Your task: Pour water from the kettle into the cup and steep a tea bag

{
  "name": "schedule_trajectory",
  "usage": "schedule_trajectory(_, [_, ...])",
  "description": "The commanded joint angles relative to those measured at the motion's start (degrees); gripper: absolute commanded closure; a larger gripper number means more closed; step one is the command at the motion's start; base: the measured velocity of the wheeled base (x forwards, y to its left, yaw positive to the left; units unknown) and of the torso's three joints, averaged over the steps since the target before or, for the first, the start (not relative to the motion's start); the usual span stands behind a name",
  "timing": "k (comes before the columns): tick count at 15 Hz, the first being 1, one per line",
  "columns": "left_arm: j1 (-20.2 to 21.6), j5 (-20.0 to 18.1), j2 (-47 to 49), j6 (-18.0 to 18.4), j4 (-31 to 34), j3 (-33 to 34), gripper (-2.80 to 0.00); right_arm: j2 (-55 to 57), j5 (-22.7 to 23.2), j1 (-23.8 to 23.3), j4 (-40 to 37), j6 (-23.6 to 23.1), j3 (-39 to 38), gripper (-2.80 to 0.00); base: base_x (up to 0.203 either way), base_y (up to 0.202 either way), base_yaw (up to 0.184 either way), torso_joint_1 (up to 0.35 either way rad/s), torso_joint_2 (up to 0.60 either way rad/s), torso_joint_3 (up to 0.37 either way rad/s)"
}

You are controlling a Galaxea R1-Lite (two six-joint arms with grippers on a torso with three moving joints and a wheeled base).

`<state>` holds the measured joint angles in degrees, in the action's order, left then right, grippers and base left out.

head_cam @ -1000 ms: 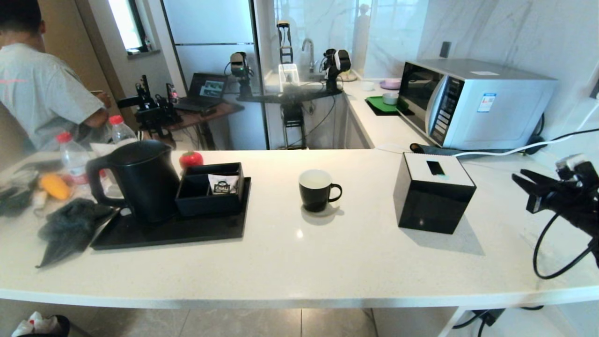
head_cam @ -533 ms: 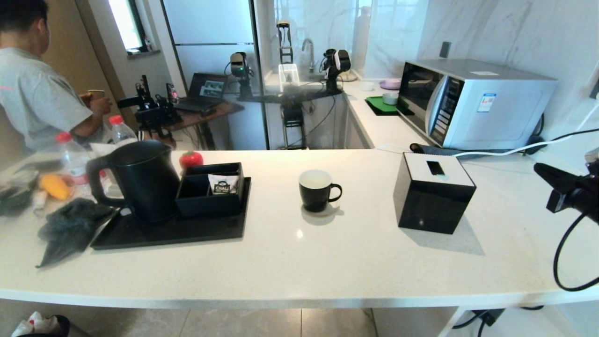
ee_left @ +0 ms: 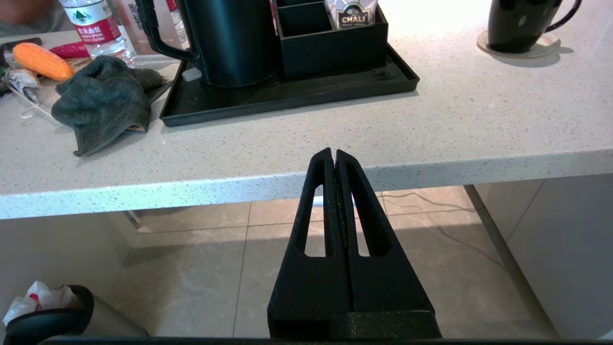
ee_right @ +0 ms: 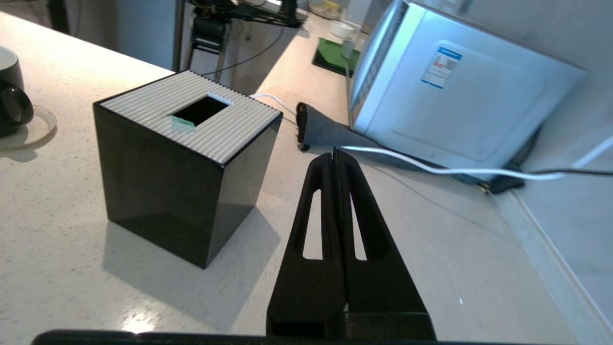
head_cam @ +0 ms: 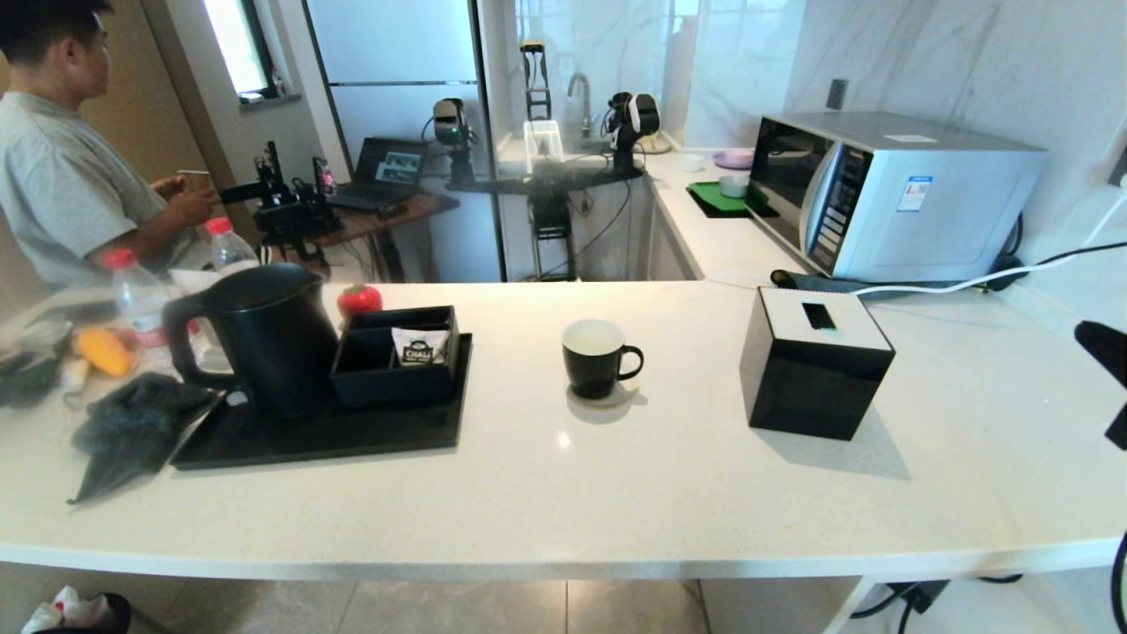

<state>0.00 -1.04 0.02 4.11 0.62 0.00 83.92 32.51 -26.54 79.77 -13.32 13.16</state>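
Standing well apart from right fingers [ee_right: 334, 158]: cup [head_cam: 595, 357]

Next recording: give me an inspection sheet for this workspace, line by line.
Surface: white counter, dry.
Job's things: kettle upright on black tray; cup on a coaster; tea bag in the black caddy.
Clutter: tissue box, dark cloth, bottles.
Grippers: left gripper shut, in front of the counter edge; right gripper shut, empty, beside the tissue box.
Cables: white cable by the microwave.
Surroundings: person far left.
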Motion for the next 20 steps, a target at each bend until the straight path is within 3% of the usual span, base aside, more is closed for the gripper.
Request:
schedule_trajectory(1, [0.0, -0.11, -0.02, 0.02, -0.01, 0.0, 0.0, -11.18, -3.0, 1.03, -4.48, 0.23, -4.31, 0.0, 0.0, 0.0, 0.0, 0.0, 0.0, 0.0])
schedule_trajectory(2, [0.0, -0.1, -0.02, 0.02, -0.01, 0.0, 0.0, -14.03, -6.0, 2.69, -7.76, 0.3, -5.71, 0.0, 0.0, 0.0, 0.0, 0.0, 0.0, 0.0])
schedule_trajectory(8, [0.0, -0.11, -0.02, 0.02, -0.01, 0.0, 0.0, -35.09, -34.25, 22.07, -38.04, 2.2, -8.79, 0.0, 0.0, 0.0, 0.0, 0.0, 0.0, 0.0])
schedule_trajectory(9, [0.0, -0.09, -0.02, 0.02, -0.01, 0.0, 0.0, -37.99, -37.17, 23.22, -41.82, 3.16, -9.22, 0.0, 0.0, 0.0, 0.0, 0.0, 0.0, 0.0])
schedule_trajectory(16, [0.0, -0.11, -0.02, 0.02, -0.01, 0.0, 0.0, -57.65, -39.78, 25.35, -61.92, 4.06, -10.94, 0.0, 0.0, 0.0, 0.0, 0.0, 0.0, 0.0])
schedule_trajectory(20, [0.0, 0.01, -0.02, 0.02, -0.01, 0.0, 0.0, -65.13, -39.55, 25.77, -67.06, 3.36, -13.11, 0.0, 0.0, 0.0, 0.0, 0.0, 0.0, 0.0])
